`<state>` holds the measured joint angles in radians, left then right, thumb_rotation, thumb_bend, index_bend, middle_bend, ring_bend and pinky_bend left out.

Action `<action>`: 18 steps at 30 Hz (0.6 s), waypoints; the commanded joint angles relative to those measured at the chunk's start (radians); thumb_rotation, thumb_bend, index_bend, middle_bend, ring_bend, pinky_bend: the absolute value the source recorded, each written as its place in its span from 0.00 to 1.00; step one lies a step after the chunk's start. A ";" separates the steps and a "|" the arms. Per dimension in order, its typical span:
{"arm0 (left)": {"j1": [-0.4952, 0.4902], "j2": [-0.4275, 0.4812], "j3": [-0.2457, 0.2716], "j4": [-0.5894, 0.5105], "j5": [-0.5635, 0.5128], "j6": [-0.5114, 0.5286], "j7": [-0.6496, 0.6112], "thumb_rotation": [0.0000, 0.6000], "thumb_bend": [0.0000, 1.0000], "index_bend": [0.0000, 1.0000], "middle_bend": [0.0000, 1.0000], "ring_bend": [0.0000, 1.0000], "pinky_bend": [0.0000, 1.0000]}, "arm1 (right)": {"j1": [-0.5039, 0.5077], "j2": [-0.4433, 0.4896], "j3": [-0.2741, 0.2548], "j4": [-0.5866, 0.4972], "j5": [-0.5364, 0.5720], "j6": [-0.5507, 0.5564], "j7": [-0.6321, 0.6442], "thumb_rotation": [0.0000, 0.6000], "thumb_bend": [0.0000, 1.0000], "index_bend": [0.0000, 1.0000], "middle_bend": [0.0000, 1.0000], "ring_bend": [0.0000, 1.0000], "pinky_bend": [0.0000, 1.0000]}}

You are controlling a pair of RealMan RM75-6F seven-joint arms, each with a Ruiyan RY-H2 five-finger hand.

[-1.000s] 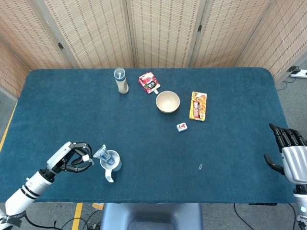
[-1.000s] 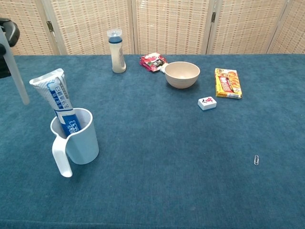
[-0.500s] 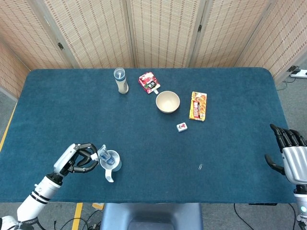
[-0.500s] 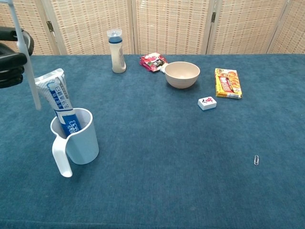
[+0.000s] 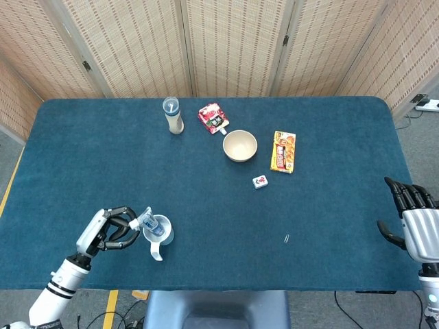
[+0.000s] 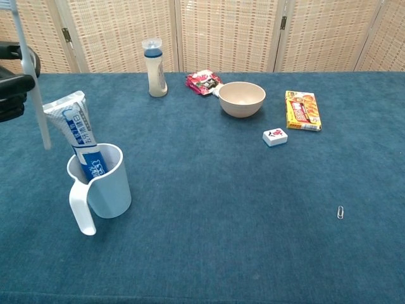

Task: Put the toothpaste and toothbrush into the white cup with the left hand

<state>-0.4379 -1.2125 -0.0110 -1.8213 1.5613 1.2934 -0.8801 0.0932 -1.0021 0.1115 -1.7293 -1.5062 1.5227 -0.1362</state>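
Observation:
The white cup (image 6: 111,190) stands near the table's front left, its handle toward the front edge. A blue and white toothpaste tube (image 6: 76,130) stands tilted inside it, leaning left. In the head view the cup (image 5: 167,237) and the tube (image 5: 151,223) lie just right of my left hand (image 5: 110,229). That left hand (image 6: 14,79) grips a pale toothbrush (image 6: 33,85), held nearly upright, its lower end hanging left of the cup and above rim height. My right hand (image 5: 415,214) hovers at the table's right edge, fingers apart and empty.
At the back stand a small bottle (image 5: 173,115), a red packet (image 5: 213,118) and a beige bowl (image 5: 240,145). An orange box (image 5: 283,151) and a small white tile (image 5: 260,181) lie right of the bowl. A paper clip (image 5: 286,238) lies front right.
My left hand carried the toothbrush rightward toward the cup, then eased back slightly to the left. The toothpaste, cup and right hand have not moved.

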 commanded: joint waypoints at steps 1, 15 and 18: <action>-0.001 -0.013 -0.003 0.010 -0.002 -0.008 -0.002 1.00 0.39 0.65 1.00 0.92 0.99 | 0.000 0.000 0.000 0.001 0.000 0.001 0.001 1.00 0.20 0.00 0.18 0.19 0.18; 0.026 -0.102 -0.025 0.052 -0.032 0.010 0.041 1.00 0.39 0.65 1.00 0.92 0.99 | -0.005 -0.002 -0.002 0.010 0.011 -0.001 0.009 1.00 0.20 0.00 0.18 0.19 0.18; 0.030 -0.115 -0.022 0.060 -0.031 0.005 0.040 1.00 0.39 0.65 1.00 0.92 0.99 | -0.004 -0.002 -0.002 0.010 0.012 -0.002 0.008 1.00 0.20 0.00 0.18 0.19 0.18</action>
<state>-0.4090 -1.3257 -0.0337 -1.7635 1.5299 1.3002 -0.8403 0.0892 -1.0045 0.1095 -1.7195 -1.4945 1.5210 -0.1279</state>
